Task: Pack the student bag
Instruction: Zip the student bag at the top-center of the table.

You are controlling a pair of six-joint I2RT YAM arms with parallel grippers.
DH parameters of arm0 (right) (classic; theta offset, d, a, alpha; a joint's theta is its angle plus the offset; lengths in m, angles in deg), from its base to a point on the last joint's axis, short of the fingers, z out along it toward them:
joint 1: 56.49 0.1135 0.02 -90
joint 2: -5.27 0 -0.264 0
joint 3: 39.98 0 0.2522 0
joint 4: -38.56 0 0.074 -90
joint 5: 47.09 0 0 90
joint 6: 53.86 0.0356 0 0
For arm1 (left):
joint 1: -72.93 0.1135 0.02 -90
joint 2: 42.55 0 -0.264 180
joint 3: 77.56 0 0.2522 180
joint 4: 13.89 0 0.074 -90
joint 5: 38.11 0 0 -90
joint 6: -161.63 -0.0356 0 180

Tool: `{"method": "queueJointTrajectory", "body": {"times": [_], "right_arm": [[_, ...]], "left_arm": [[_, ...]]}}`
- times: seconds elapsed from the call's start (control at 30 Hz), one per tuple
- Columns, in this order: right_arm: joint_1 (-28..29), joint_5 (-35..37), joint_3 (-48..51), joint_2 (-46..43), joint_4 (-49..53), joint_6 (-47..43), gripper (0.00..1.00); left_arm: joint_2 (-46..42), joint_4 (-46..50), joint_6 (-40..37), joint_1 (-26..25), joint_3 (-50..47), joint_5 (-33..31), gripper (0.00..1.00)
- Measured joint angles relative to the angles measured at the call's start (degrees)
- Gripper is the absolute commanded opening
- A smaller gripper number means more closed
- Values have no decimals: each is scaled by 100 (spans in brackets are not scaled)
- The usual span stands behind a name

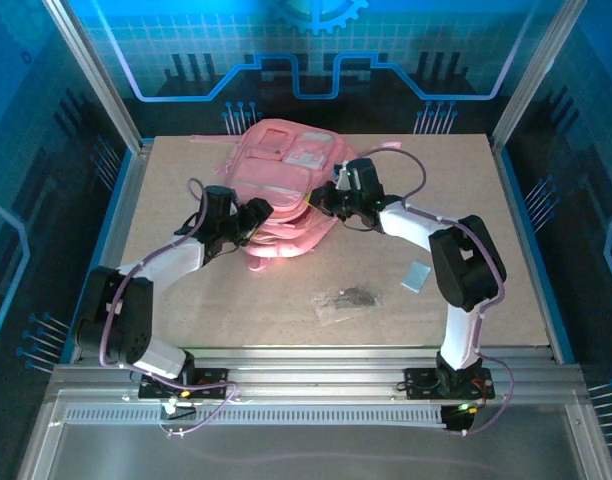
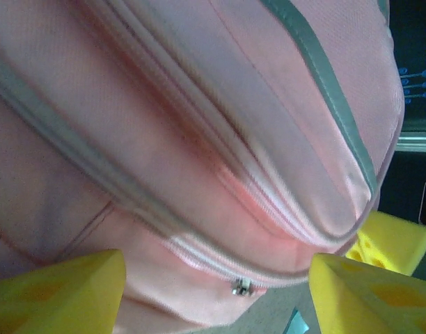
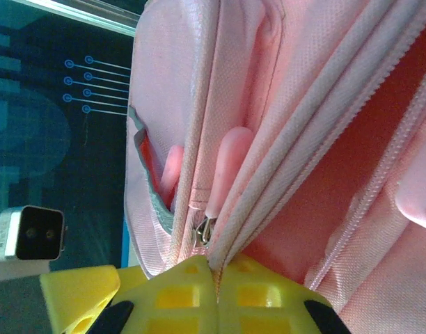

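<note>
Tightly, right fingers (image 3: 171, 299) pinch student bag (image 3: 303, 139) (zip edge).

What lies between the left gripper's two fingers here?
Left wrist view: fabric of the student bag, with a metal zip pull, sits between the yellow fingers of the open left gripper.

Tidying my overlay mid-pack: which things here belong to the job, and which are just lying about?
Job: student bag; right pincer, shut on its zip edge; left pincer, open beside it.
Lying about: pale blue flat piece; dark smudge.
</note>
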Motion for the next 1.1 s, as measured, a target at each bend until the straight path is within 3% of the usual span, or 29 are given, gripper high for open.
{"method": "queueJointTrajectory", "body": {"times": [0.1, 0.2, 0.33, 0.47, 0.63, 0.67, 0.73, 0.8, 0.9, 1.1], "right_arm": [[0, -42, 59, 0, -142, 96, 0], [-7, -61, 195, 0, -341, 190, 0], [-63, -96, 332, 0, -568, 306, 0], [-72, -146, 376, 0, -605, 321, 0], [-70, -192, 415, -22, -557, 142, 3], [-70, -190, 415, -33, -527, 61, 14], [-74, -219, 415, -81, -363, -208, 45], [-63, -289, 426, -201, -131, -529, 59], [-35, -400, 442, -474, 70, -1016, 65], [243, -470, 422, -752, 356, -1792, 63]], "left_arm": [[273, -136, 118, 0, 109, -63, 68], [527, -197, 153, 0, 247, -85, 59], [855, -192, 164, -2, 452, -92, 22], [1073, -393, 358, 24, 459, -127, 0], [1075, -492, 494, 35, 459, -170, 0], [1073, -492, 542, 35, 459, -170, 0], [1062, -487, 647, 33, 459, -170, 0], [1029, -492, 765, 33, 459, -168, 0], [896, -485, 973, 33, 459, -166, 0], [632, -566, 1377, 0, 459, -151, 0]]}}
